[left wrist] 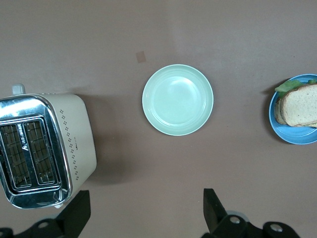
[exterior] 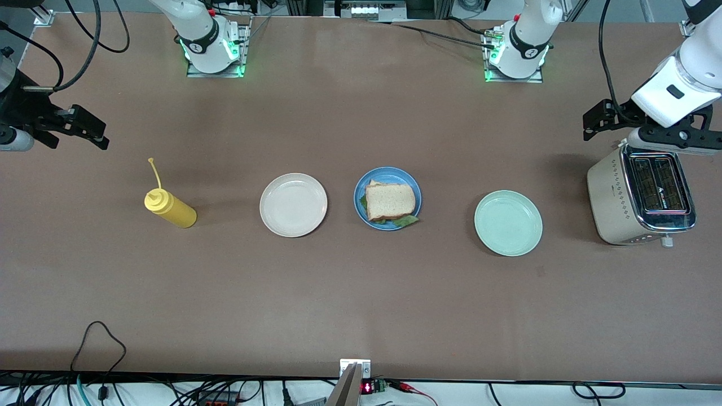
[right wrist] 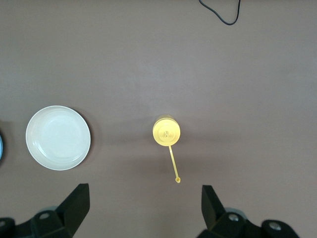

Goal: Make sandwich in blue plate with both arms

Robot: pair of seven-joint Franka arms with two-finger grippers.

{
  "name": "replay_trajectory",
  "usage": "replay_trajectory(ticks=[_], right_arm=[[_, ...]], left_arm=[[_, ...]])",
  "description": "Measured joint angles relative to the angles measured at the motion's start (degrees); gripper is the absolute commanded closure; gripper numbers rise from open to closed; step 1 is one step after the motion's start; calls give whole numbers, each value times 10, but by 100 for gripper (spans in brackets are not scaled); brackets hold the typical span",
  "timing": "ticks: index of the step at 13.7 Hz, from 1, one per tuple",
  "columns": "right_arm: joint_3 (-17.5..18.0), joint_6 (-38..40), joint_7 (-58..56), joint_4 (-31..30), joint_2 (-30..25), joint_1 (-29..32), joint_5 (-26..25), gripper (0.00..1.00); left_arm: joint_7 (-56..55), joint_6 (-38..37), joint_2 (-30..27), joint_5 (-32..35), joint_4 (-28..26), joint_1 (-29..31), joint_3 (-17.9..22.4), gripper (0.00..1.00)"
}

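- Sandwich (exterior: 390, 201) is sitting assembled on the blue plate (exterior: 361, 198), mid-table btwn the cream plate (exterior: 293, 204) and mint plate (exterior: 508, 223); lettuce is poking out at the edge nearer the front cam.
- Step in hand: looks like the finish – both arms are hanging clear at the table ends, nothing held.
- Left gripper (left wrist: 143, 210) is hovering by the toaster (exterior: 640, 197), jaws wide, empty.
- Right gripper (right wrist: 143, 208) is hovering up at the right arm's end of the table, w/ the mustard bottle (exterior: 169, 207) in its wrist view; jaws wide, empty.
- Next move: prob. none needed; if anything, checking the top slice is sitting square, then parking.
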State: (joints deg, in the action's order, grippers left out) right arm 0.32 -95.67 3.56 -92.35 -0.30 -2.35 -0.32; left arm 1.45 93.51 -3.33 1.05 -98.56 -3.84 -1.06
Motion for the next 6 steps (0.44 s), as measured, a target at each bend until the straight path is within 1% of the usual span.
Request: replay_trajectory(ticks=[6], right_arm=[[0,0,0,0,0,0,0,0]], left_arm=[[0,0,0,0,0,0,-4,0]])
